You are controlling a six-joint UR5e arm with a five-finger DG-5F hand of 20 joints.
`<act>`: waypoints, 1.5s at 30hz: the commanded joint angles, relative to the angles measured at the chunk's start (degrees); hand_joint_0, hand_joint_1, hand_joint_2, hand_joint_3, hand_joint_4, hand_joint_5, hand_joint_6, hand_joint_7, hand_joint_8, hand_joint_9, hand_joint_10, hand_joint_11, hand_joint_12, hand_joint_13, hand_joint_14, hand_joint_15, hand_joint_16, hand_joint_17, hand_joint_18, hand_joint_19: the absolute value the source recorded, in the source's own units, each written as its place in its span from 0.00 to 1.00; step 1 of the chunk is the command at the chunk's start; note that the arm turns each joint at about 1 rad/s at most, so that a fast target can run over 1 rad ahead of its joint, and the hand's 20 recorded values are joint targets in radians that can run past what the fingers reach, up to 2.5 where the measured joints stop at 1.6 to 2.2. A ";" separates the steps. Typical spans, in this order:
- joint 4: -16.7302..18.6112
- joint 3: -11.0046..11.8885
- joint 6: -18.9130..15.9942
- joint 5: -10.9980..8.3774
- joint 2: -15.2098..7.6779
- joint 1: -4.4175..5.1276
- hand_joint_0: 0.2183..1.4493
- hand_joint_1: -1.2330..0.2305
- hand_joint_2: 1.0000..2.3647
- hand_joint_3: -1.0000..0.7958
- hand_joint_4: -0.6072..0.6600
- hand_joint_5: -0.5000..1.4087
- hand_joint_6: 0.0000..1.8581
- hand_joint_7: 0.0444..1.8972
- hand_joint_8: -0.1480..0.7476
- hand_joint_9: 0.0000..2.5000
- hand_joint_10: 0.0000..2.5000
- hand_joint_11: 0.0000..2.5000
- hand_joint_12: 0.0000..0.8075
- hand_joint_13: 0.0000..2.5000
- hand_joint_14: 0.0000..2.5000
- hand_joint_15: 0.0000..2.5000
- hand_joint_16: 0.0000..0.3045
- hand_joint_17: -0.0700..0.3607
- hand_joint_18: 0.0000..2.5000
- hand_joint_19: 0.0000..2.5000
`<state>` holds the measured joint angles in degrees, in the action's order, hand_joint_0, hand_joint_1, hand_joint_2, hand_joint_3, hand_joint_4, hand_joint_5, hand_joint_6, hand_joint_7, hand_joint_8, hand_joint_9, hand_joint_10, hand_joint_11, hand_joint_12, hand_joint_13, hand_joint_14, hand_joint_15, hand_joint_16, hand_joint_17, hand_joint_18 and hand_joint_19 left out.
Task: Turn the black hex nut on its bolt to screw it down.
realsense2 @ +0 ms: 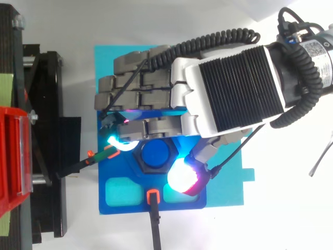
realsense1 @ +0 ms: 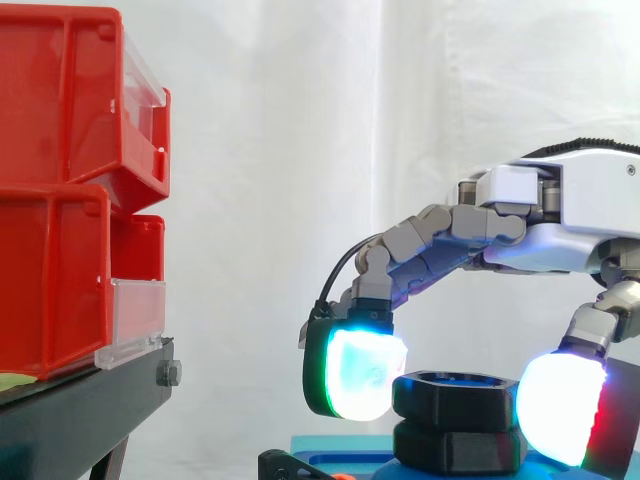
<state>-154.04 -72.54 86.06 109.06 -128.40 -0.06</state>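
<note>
White table [realsense2: 291,219] lies under a cyan mat [realsense2: 229,192], and on the mat sits a blue fixture plate [realsense2: 122,200], low and centre-left in the top view. At the plate's middle the black hex nut [realsense1: 455,393] rides on its bolt [realsense2: 154,154], whose blue end shows through the nut's bore from above. In the side view the nut stands directly over a second black hex piece [realsense1: 455,447]. The two touch with no gap that I can see, so the nut appears run down to its seat. I judge the task to be at the end of its turning step, with the nut gripped and ready to be let go.

The hand [realsense2: 234,83] reaches in from the right of the frame and arches over the nut. Its fingers [realsense1: 360,375] are curled downward, with one glowing pad pressed against the nut's left side. The thumb [realsense1: 562,405] meets the opposite side at the lower right, and together they pinch the nut across its width. The other fingers lie bent above the plate, touching nothing that I can make out.

The next move calls for a release of the pinch, with the nut left where it sits.

Farther off, at the left edge, red bins [realsense1: 70,190] stack on a black stand [realsense1: 90,400], with a white curtain [realsense1: 300,130] behind everything.
</note>
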 commanded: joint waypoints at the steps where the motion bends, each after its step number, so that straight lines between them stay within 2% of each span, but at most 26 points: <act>1: 0.06 0.03 0.08 0.01 -0.01 0.14 0.10 0.45 0.00 0.28 0.80 0.19 0.37 0.44 0.57 0.22 0.00 0.09 0.55 0.25 0.00 0.05 0.22 0.52 0.27 0.09; 3: 0.32 0.91 0.08 0.01 0.08 0.41 0.08 0.52 0.00 0.28 0.82 0.19 0.36 0.45 0.58 0.22 0.00 0.09 0.56 0.25 0.00 0.05 0.23 0.53 0.28 0.09; 7: 0.06 3.11 0.08 0.01 -0.01 0.85 0.08 0.66 0.00 0.28 0.81 0.20 0.32 0.52 0.59 0.22 0.00 0.09 0.57 0.24 0.00 0.05 0.24 0.54 0.26 0.10; 9: -0.38 3.37 0.08 -0.16 -0.01 1.02 0.09 0.74 0.00 0.28 0.80 0.20 0.30 0.55 0.58 0.21 0.00 0.08 0.57 0.24 0.00 0.05 0.23 0.53 0.25 0.11; 14: -1.26 3.37 0.17 -0.34 -0.01 1.46 0.13 0.82 0.00 0.28 0.77 0.21 0.27 0.61 0.55 0.21 0.00 0.08 0.54 0.23 0.00 0.05 0.21 0.50 0.23 0.11; 17: -1.26 3.28 0.17 -0.78 -0.01 1.90 0.16 0.81 0.00 0.28 0.75 0.21 0.27 0.61 0.54 0.21 0.00 0.08 0.52 0.22 0.00 0.05 0.20 0.48 0.21 0.11; 20: -1.26 3.11 0.17 -1.74 -0.01 2.34 0.16 0.75 0.00 0.28 0.75 0.22 0.27 0.61 0.54 0.21 0.00 0.08 0.52 0.23 0.00 0.05 0.20 0.48 0.22 0.11; 23: -1.00 2.84 0.08 -1.92 -0.01 2.52 0.16 0.71 0.00 0.28 0.76 0.22 0.27 0.61 0.54 0.21 0.00 0.08 0.52 0.23 0.00 0.05 0.20 0.48 0.22 0.10; 31: -0.73 2.49 0.17 -2.01 -0.10 2.87 0.16 0.71 0.00 0.28 0.76 0.22 0.27 0.62 0.53 0.21 0.00 0.08 0.51 0.23 0.00 0.05 0.19 0.47 0.22 0.10; 37: -0.82 2.49 0.08 -2.89 -0.01 3.13 0.17 0.71 0.00 0.28 0.75 0.22 0.27 0.62 0.53 0.21 0.00 0.08 0.50 0.23 0.00 0.05 0.19 0.47 0.22 0.10; 39: -0.56 1.61 0.08 -2.89 -0.10 3.22 0.17 0.71 0.00 0.28 0.75 0.22 0.27 0.62 0.53 0.21 0.00 0.08 0.50 0.23 0.00 0.05 0.19 0.47 0.22 0.10; 40: -0.03 0.38 -0.01 -2.89 -0.01 3.40 0.17 0.72 0.00 0.28 0.75 0.22 0.27 0.62 0.53 0.21 0.00 0.08 0.50 0.23 0.00 0.05 0.19 0.47 0.22 0.11; 42: 2.69 -1.37 -0.01 -3.32 -0.01 3.48 0.17 0.73 0.00 0.28 0.75 0.22 0.27 0.62 0.53 0.21 0.00 0.08 0.50 0.23 0.00 0.05 0.19 0.47 0.22 0.11; 44: 4.89 -1.64 -0.10 -4.03 -0.01 3.57 0.17 0.73 0.00 0.28 0.75 0.22 0.27 0.62 0.53 0.21 0.00 0.08 0.50 0.23 0.00 0.05 0.19 0.47 0.22 0.11; 45: 4.80 -1.55 -0.10 -4.03 -0.01 3.66 0.17 0.73 0.00 0.28 0.75 0.22 0.27 0.62 0.53 0.21 0.00 0.08 0.50 0.23 0.00 0.05 0.19 0.47 0.22 0.11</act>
<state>-151.44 -73.26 86.03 105.60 -128.42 3.42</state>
